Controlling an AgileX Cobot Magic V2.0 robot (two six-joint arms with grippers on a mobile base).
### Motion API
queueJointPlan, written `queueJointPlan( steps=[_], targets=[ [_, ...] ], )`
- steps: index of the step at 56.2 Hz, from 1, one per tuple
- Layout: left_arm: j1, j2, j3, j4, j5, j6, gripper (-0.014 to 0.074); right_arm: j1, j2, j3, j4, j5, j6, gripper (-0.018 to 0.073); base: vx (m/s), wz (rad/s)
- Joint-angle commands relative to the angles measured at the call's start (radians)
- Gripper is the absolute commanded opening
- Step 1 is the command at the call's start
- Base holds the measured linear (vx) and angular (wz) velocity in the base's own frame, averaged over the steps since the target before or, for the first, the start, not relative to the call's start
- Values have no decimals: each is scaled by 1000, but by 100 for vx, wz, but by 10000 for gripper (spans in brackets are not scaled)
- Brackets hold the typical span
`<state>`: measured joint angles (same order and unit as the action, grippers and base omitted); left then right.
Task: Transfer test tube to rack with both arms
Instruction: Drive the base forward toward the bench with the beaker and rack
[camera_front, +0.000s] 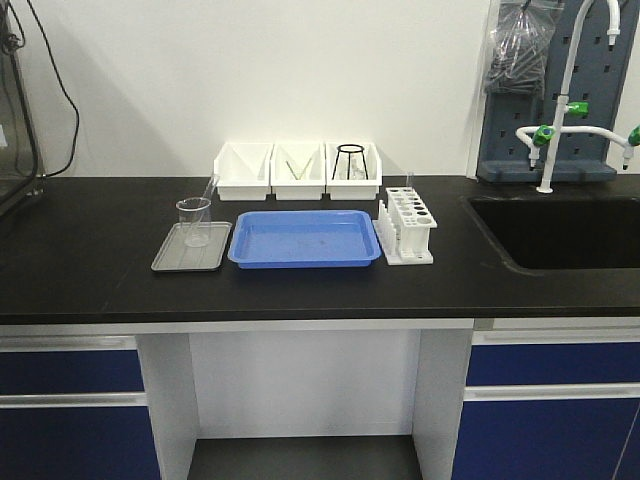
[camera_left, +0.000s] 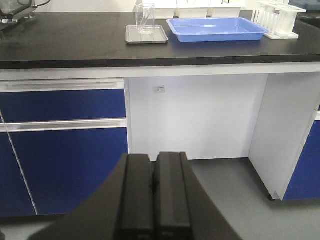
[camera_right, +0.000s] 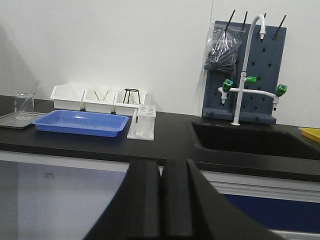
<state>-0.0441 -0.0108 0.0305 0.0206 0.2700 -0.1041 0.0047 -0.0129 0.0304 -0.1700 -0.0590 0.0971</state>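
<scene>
Test tube (camera_front: 209, 194): leans in beaker (camera_front: 194, 222) on grey tray (camera_front: 170, 262), counter left. Blue tray (camera_front: 300, 262): centre. Rack (camera_front: 408, 226): just right, sink (camera_front: 560, 232) beyond. Left gripper (camera_left: 152, 159), right gripper (camera_right: 161, 165): fingers pressed together, nothing held, short of counter's near edge

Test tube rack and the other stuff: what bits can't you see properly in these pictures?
- Rack, front view: too small to tell which holes are filled.
- Test tube, front view: its bottom end blurs inside the beaker.
- Middle bin, front view: what lies in it is too small to name.
- Left end effector and right end effector, wrist views: cut off by the bottom edge.
</scene>
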Motion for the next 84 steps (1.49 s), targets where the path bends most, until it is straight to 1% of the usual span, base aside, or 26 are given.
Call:
queueJointPlan(
  steps=[1, 36, 84],
  targets=[
    [0, -2, -27, -6, -87, -2, -6, -4, -6, 16, -9, -82, -7, -11, 10, -1],
    [0, -2, -27, -6, -87, -2, -6, -4, -6, 16, -9, -82, -7, -11, 22, 1],
    [0, -2, -27, -6, -87, -2, -6, -4, -6, 16, -9, -82, -7, -11, 42, 6]
  ],
)
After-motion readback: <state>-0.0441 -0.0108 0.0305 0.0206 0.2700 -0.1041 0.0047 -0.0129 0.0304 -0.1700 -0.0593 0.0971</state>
